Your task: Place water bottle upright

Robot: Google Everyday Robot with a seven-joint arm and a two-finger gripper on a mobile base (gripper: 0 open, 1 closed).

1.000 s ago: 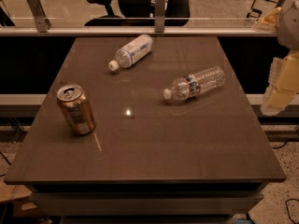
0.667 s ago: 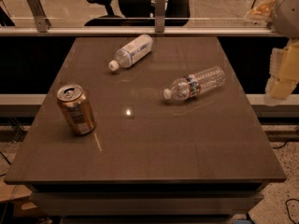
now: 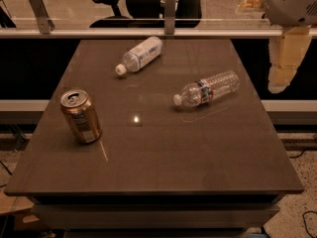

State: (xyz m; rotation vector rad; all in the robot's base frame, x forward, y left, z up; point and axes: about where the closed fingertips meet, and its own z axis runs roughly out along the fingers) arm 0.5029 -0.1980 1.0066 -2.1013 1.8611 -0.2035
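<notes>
Currently in approach step: gripper point(image 3: 283, 66) at 2 o'clock, aperture fully open; next move requires reaching the toppled water bottle point(image 3: 208, 89).

I can read no word, brand or number anywhere here. The water bottle point(image 3: 208, 89) lying on its side on my tabletop point(image 3: 163, 157) carries a narrow red-and-dark label band around its middle, but any print on it is too small for me to make out. The second bottle point(image 3: 140, 55), also on its side farther back, has a wide white wrap label with dark marks that I cannot decipher. The can point(image 3: 81, 116) standing at the left shows a paler patch low on its side, and no lettering there is legible either. My claw point(image 3: 282, 66) hangs off the tabletop's right edge and bears no marking I can see.
</notes>
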